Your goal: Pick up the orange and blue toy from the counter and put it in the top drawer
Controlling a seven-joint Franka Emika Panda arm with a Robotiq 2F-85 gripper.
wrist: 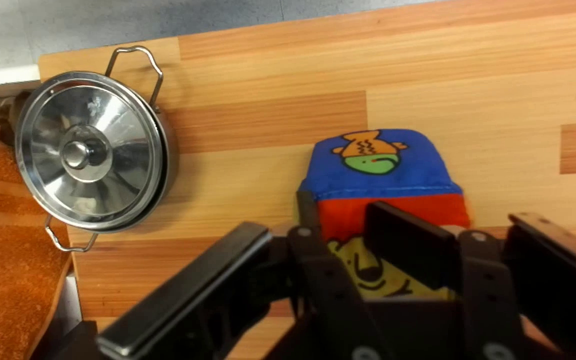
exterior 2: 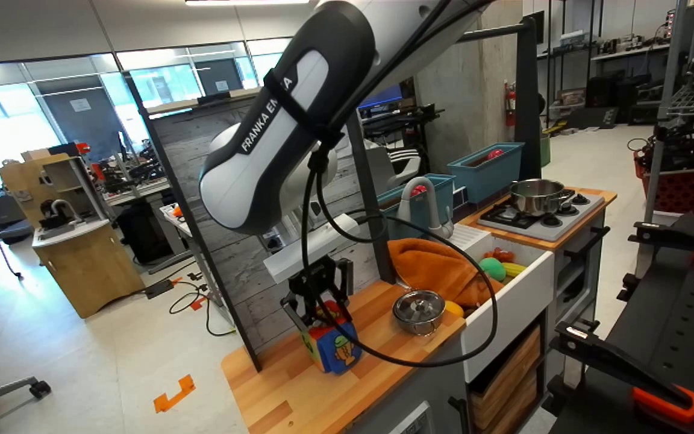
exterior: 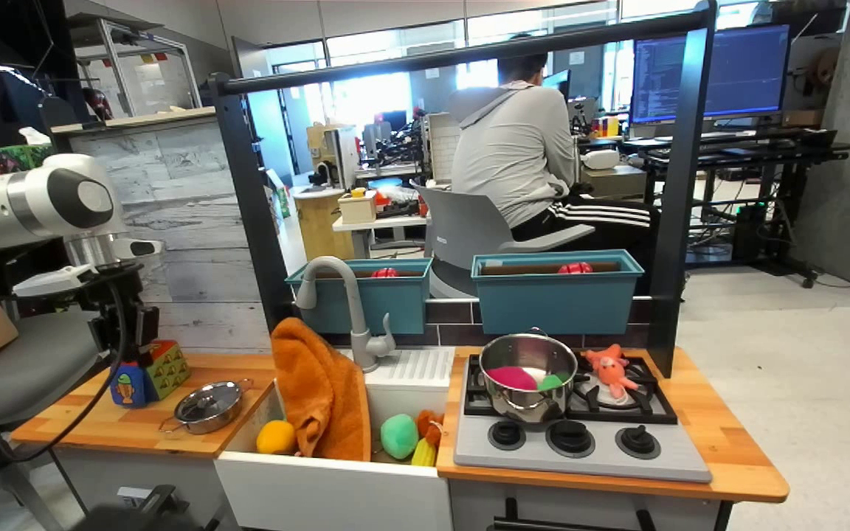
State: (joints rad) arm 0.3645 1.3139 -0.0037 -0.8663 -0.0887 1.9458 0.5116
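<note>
Orange and blue toy sits on the bench, back from its front edge, toward the end edge farthest from the stove. I judge this the grasp: my pincer stands partly spread over it, apparently holding nothing. Next I'd jog down, centred, and close.

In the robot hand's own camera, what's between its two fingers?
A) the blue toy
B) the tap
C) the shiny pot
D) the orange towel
A: in the wrist view, red and yellow of the blue toy show between the fingers of the gripper.
</note>
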